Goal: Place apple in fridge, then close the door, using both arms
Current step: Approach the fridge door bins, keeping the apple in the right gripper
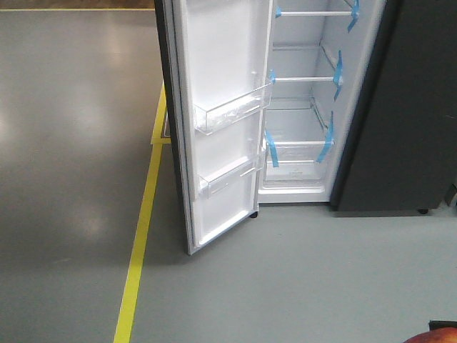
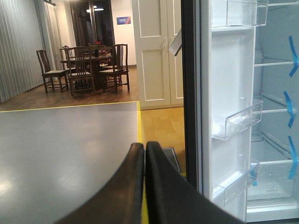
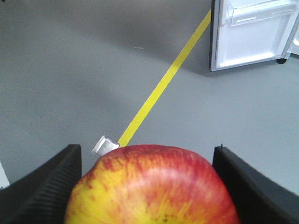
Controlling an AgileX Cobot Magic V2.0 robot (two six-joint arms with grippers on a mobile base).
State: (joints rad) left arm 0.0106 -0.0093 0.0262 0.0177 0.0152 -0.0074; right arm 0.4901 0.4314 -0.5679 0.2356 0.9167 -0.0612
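The fridge [image 1: 300, 107] stands open on a grey floor [image 1: 71, 143], its white interior showing glass shelves and clear drawers marked with strips of blue tape [image 1: 326, 143]. The door [image 1: 221, 71] is swung wide toward the camera, white inner face outward, with several clear bins [image 1: 232, 111] mounted on it, one above the other. A yellow floor line [image 1: 143, 236] runs from the foot of the door toward the lower edge of the front view. The apple [image 3: 152, 186], red streaked with yellow, sits well short of the fridge, gripped between the two black ribbed fingers [image 3: 51, 182] of the right end effector [image 3: 145, 154], which is spread about as wide as the fruit; only a red sliver of it shows at the bottom right corner of the front view. A small silvery object [image 3: 103, 145], possibly a scrap of tape, lies at the edge of the yellow line just beyond the apple. The left end effector [image 2: 144, 145] is empty, its two dark fingers pressed together, and points past the door's dark edge toward wooden chairs [image 2: 79, 65] and white panelled doors [image 2: 156, 51] in the room beyond.
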